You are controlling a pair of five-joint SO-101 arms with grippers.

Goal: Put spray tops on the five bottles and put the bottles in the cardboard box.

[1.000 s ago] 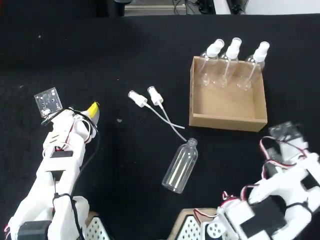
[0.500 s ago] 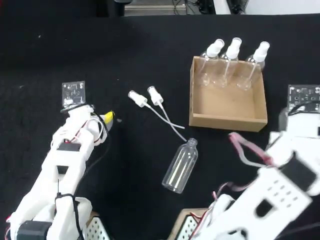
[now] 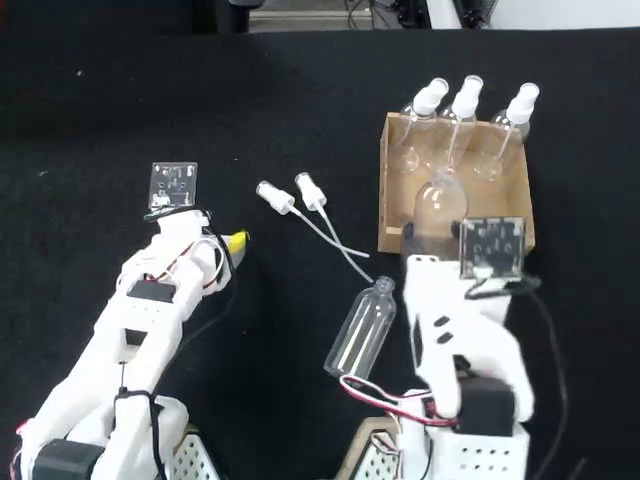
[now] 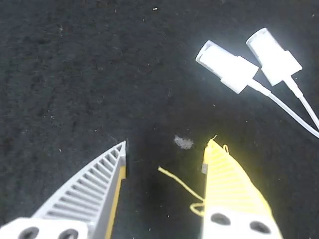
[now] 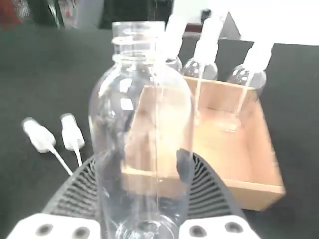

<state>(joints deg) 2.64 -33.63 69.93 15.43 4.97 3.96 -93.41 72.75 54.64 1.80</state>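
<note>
My right gripper (image 3: 432, 243) is shut on a clear uncapped bottle (image 3: 440, 203), held upright over the front wall of the cardboard box (image 3: 455, 243). In the right wrist view the bottle (image 5: 144, 124) stands between my fingers (image 5: 79, 186). Three capped bottles (image 3: 463, 125) lean against the box's back wall. Another uncapped bottle (image 3: 362, 330) lies on the table near the box's front left corner. Two white spray tops (image 3: 292, 195) with dip tubes lie left of the box. My left gripper (image 3: 228, 245) is open just short of the spray tops (image 4: 234, 67) and holds nothing.
The table is covered in black cloth (image 3: 300, 90). The dip tubes (image 3: 340, 245) trail from the spray tops toward the lying bottle's neck. The arm bases stand at the near edge of the table.
My right arm has swung in from the right edge to the box's front, with the bottle upright in it. My left arm has moved right toward the spray tops.
</note>
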